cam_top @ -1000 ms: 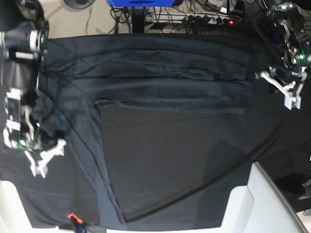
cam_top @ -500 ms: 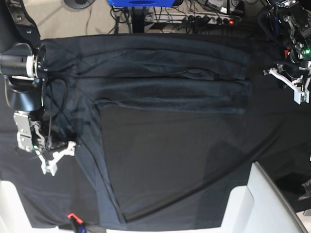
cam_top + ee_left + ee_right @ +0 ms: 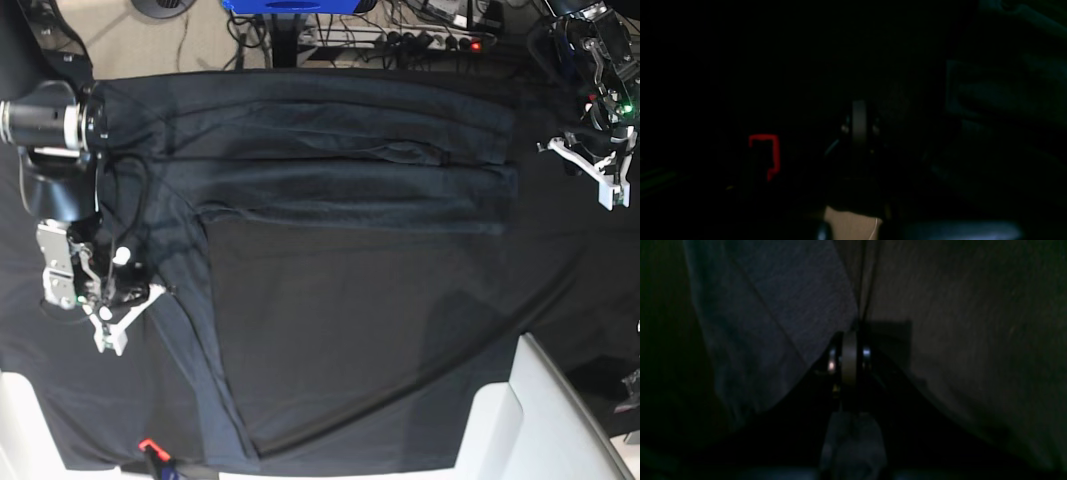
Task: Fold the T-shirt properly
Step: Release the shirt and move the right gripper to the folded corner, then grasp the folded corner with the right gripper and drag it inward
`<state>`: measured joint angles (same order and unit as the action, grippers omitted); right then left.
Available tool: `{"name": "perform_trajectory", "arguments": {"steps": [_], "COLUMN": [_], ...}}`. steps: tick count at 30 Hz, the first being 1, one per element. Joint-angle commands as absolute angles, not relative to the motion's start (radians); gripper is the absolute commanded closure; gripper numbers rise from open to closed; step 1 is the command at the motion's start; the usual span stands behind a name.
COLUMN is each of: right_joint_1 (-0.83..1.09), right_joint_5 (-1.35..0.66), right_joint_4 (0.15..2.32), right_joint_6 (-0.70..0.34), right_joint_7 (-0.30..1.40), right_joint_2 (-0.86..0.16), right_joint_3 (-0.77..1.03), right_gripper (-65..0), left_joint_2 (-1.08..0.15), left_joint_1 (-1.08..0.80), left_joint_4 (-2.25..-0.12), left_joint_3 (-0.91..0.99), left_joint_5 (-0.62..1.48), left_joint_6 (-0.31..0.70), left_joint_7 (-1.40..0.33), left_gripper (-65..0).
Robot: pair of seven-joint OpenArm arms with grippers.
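Note:
The slate-grey T-shirt (image 3: 330, 190) lies spread over the black tablecloth (image 3: 350, 330), with folded layers across the back and a long strip running down the left. My right gripper (image 3: 125, 318) is at the shirt's left edge. In the right wrist view its fingers (image 3: 849, 356) are pressed together, and a crease of grey cloth (image 3: 773, 306) rises from their tips. My left gripper (image 3: 600, 175) hangs shut and empty over the tablecloth, just right of the shirt. The left wrist view is almost black and shows its closed fingers (image 3: 858, 123).
White blocks stand at the front right (image 3: 530, 420) and the front left corner (image 3: 20, 420). A small red-orange item (image 3: 148, 445) lies at the front edge. A power strip with cables (image 3: 400, 40) runs behind the table. A red mark (image 3: 765, 153) glows in the left wrist view.
My right gripper moved right onto the shirt's left edge and went from wide open to shut. My left gripper shifted slightly towards the back and stayed shut.

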<state>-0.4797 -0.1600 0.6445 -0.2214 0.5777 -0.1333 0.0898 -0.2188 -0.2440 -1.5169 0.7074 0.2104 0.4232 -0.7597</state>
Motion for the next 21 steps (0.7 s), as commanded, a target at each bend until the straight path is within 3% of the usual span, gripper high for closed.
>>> {"name": "perform_trajectory", "arguments": {"steps": [1, 10, 21], "right_joint_1": [-0.473, -0.157, 0.134], "right_joint_5": [-0.189, -0.213, -0.213], "right_joint_4": [0.728, 1.342, 1.747], "right_joint_6": [-0.234, -0.226, -0.225], "right_joint_7": [0.593, 0.832, 0.946], "right_joint_2": [-0.136, -0.053, 0.024], "right_joint_3": [0.093, 0.091, 0.085], "right_gripper": [0.0, 0.0, 0.0], "left_joint_2": [-0.237, -0.239, -0.245], "left_joint_1": [-0.239, -0.225, -0.216], "left_joint_4": [-1.534, -1.534, -1.531], "left_joint_3": [0.714, 0.713, 0.711], "left_joint_5": [0.216, 0.216, 0.214], "left_joint_6": [0.423, 0.423, 0.423], "left_joint_7": [-0.745, -0.745, -0.745], "left_gripper": [0.0, 0.0, 0.0]}}
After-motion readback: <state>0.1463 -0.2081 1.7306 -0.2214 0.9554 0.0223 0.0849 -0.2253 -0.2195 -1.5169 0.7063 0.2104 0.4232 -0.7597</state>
